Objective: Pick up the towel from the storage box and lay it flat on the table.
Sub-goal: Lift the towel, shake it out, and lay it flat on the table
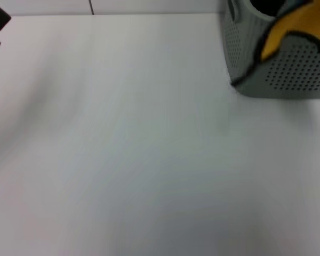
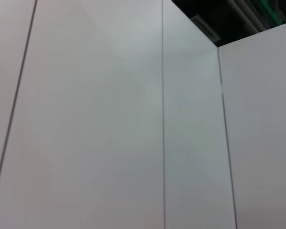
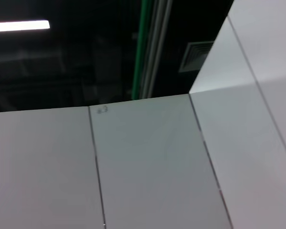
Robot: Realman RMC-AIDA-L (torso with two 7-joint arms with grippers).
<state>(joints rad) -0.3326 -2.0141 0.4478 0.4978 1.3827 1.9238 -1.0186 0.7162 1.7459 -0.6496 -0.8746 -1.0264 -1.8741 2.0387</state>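
White table [image 1: 138,144], plain smooth top. Storage box [image 1: 280,72] sits directly on it at about 1 o'clock, near the far edge, partly cut off by the view's border.

white wall panels [image 2: 95,119], dark ceiling (strip light [image 3: 19,26])

perforated plastic storage box [image 1: 288,69], smooth table [image 1: 138,149]
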